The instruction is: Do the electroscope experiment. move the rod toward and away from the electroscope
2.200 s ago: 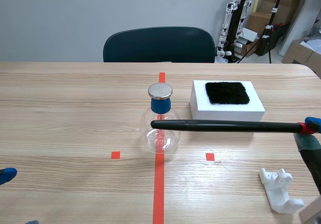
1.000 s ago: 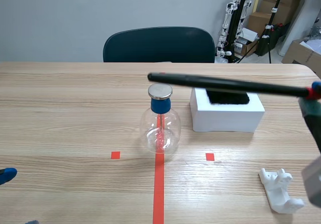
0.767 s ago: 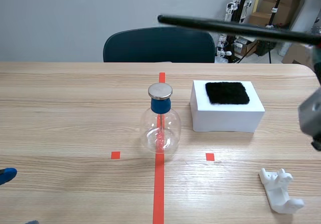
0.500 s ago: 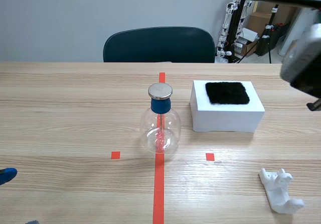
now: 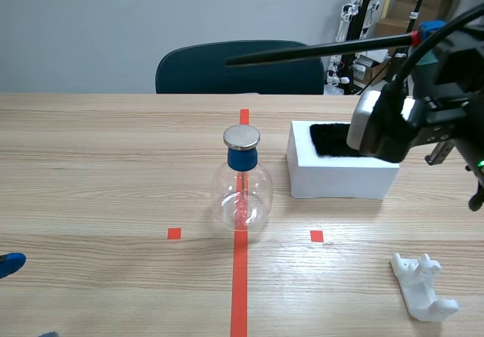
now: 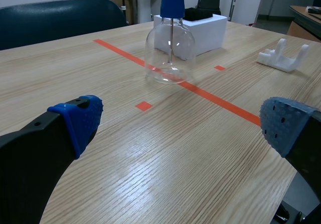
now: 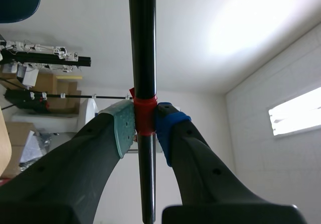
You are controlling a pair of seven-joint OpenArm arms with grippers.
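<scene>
The electroscope (image 5: 241, 186), a clear round flask with a blue neck and a flat metal cap, stands on the red centre line; it also stands ahead of my left gripper as the electroscope (image 6: 170, 38). A long black rod (image 5: 318, 49) hangs high above the table, its free tip above and slightly behind the flask. My right gripper (image 5: 420, 35) is shut on the rod's red-taped end; in the right wrist view the rod (image 7: 142, 43) runs between its pads (image 7: 124, 128). My left gripper (image 6: 178, 128) stands open low over the near left table, holding nothing.
A white block (image 5: 342, 162) topped with a black cloth pad sits right of the flask, partly behind my right arm. A white plastic stand (image 5: 423, 286) lies at the near right. A dark chair (image 5: 239, 66) stands beyond the far table edge.
The right arm has lifted the rod from flask height to well above the table, then swung it back down and leftward with the arm now in front of the white block.
</scene>
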